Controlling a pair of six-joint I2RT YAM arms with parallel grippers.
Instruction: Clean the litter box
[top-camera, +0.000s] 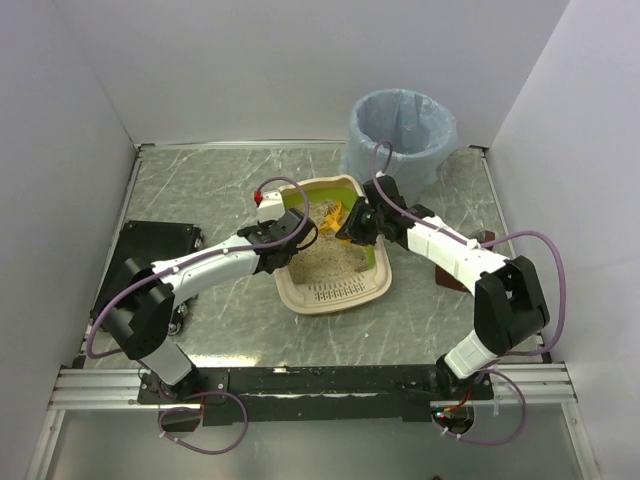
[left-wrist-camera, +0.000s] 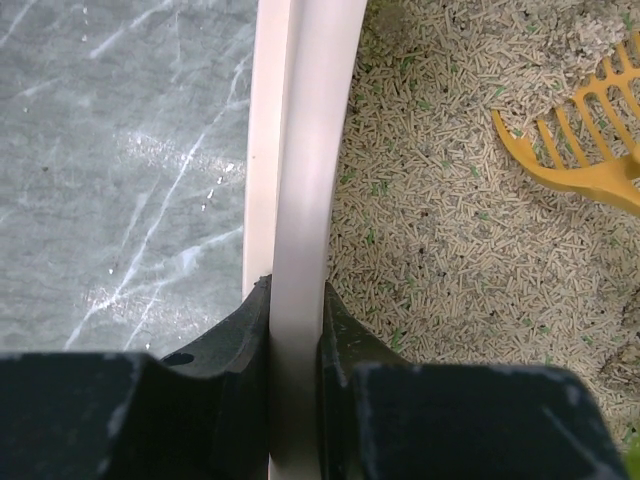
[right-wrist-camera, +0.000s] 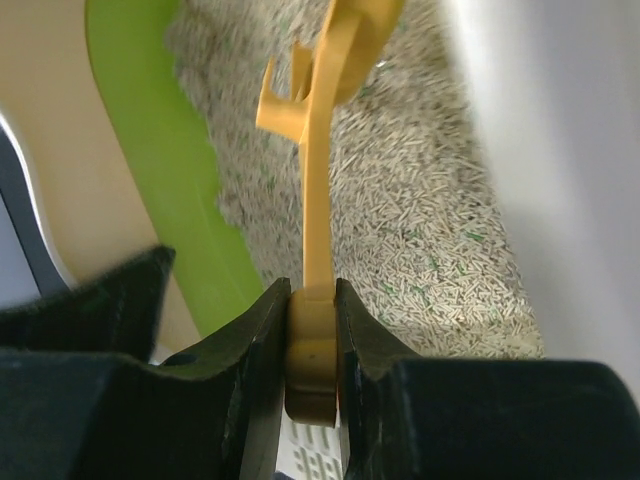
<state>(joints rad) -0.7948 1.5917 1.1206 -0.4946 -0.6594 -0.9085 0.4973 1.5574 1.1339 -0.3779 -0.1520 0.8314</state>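
Pinched shut on the litter box (left-wrist-camera: 300, 150) rim (stiff plastic, probably litter-heavy, best gripped there), left hand (left-wrist-camera: 295, 305) steadies it; right hand (right-wrist-camera: 313, 320) clamps the orange scoop (right-wrist-camera: 318, 180).

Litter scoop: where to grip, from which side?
Grip the flat handle end of the orange scoop, pinched across its thin faces, as the right hand does now. Come from above, through the open top of the litter box. The handle is a thin strip, and this leaves the slotted head free.
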